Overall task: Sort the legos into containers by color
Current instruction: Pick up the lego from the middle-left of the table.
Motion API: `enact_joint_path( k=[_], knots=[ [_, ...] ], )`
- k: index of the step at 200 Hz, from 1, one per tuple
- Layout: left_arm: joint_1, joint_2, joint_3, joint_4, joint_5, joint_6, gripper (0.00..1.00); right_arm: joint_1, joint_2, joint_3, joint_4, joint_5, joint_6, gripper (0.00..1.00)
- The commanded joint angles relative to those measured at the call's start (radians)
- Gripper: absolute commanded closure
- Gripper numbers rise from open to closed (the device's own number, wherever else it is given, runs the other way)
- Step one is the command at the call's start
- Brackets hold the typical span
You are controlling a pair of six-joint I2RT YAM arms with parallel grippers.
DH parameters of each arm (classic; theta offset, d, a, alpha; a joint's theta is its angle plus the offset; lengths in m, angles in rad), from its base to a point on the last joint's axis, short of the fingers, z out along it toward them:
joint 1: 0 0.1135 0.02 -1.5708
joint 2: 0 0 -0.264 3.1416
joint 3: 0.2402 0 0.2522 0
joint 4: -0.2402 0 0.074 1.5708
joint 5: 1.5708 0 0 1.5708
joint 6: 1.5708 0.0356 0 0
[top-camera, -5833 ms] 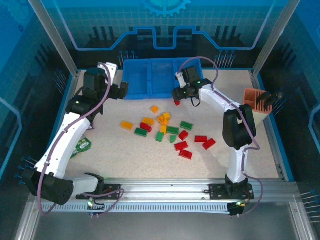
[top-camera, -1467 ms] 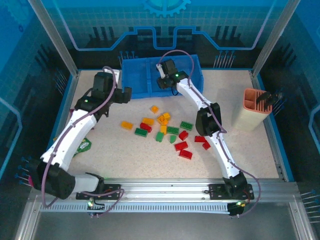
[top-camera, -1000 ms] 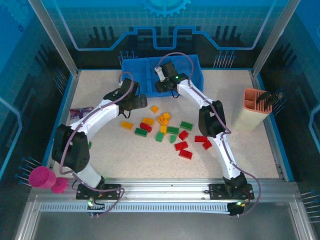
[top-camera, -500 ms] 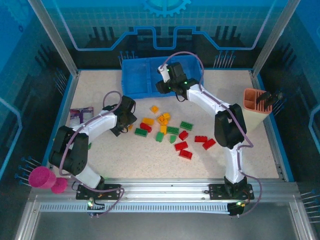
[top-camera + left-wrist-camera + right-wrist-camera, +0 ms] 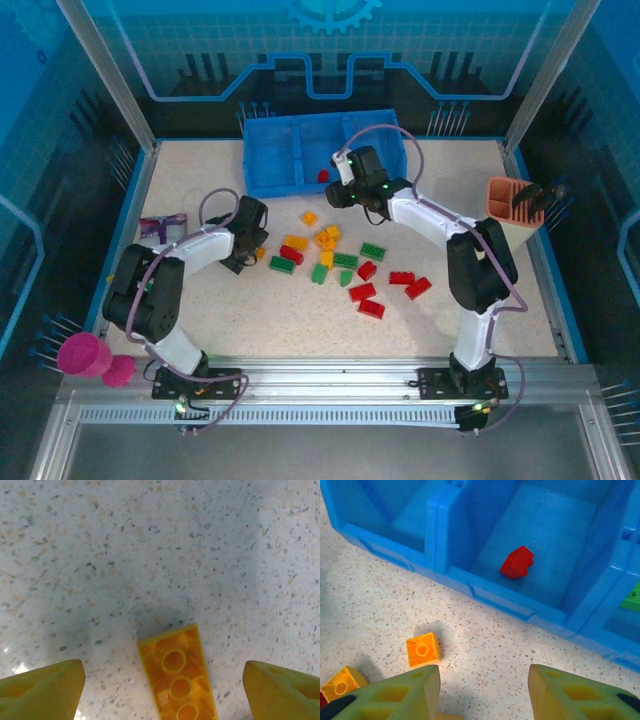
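Observation:
My left gripper [image 5: 162, 692] stands open low over the table, its yellow fingertips [image 5: 42, 690] on either side of an orange-yellow lego [image 5: 178, 680] lying hollow side up, with gaps on both sides. In the top view it [image 5: 248, 250] is at the left end of the loose legos [image 5: 340, 265]. My right gripper [image 5: 484, 695] is open and holds nothing, just in front of the blue tray [image 5: 270, 185]. A red lego [image 5: 517, 562] lies in the middle compartment and a green lego [image 5: 632, 596] in the right one. A small orange lego [image 5: 423, 649] sits by its left finger.
An orange-pink slotted holder [image 5: 510, 200] stands at the right edge. A purple packet [image 5: 163, 228] lies at the left, and a magenta cup [image 5: 83, 355] sits off the table's front left corner. Red, green and orange bricks are scattered mid-table.
The left arm swung from beside the tray down to the orange-yellow brick. The right gripper drew back from over the middle compartment, where the red brick now lies.

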Motion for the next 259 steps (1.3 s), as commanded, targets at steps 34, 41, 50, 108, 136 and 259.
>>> enact_joint_path(
  k=[34,41,50,108,136,259],
  knots=[
    [0.016,0.119,0.029,0.021,0.073,0.018,0.21,0.001,-0.119,-0.098,0.006,0.029,0.027,0.48],
    [0.016,0.128,0.024,0.024,0.083,0.015,0.24,0.001,-0.133,-0.112,0.002,0.039,0.033,0.48],
    [0.016,0.141,0.016,0.034,0.098,0.016,0.3,0.0,-0.148,-0.129,-0.007,0.051,0.041,0.47],
    [0.014,0.173,-0.026,0.059,0.166,0.031,0.6,-0.091,-0.26,-0.25,-0.241,0.041,0.215,0.42],
    [0.014,0.187,-0.02,0.06,0.195,0.069,0.69,-0.152,-0.348,-0.356,-0.285,0.021,0.267,0.37],
    [0.013,-0.014,0.35,-0.07,0.082,0.416,0.78,-0.172,-0.595,-0.628,-0.506,0.04,0.473,0.24]
  ],
)
